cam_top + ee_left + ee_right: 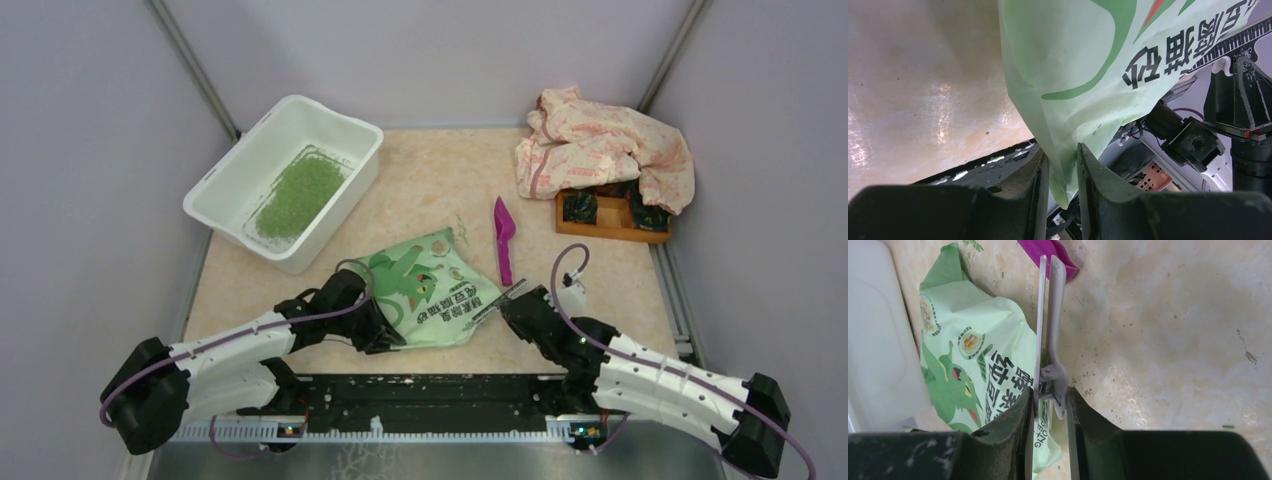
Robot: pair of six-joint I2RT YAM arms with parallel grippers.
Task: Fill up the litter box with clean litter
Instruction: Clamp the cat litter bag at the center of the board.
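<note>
The left jaws are pressed together on a lower edge of the one light green printed bag (pixel 1068 75), with a fold of its film squeezed between the two fingers (pixel 1038 180). The right jaws are pinching the spring end of a single white clip (pixel 1050 330). The clip's long bars run away from the jaws along the bag's side edge; whether they bite the film cannot be told. The bag sits between the two arms at the near side of the pale stone-patterned counter (pixel 430 180).

Just beyond the clip's tip lies one purple scoop (pixel 503 235), flat on the counter. At the far left stands the one white litter box (pixel 215 190), set at an angle. The clean litter (pixel 298 195) forms a single green patch on its floor, and bare white floor shows around the patch. At the far right is one orange wooden tray (pixel 605 222) with dark things in its compartments, partly covered by one crumpled pink-patterned cloth (pixel 605 150).
</note>
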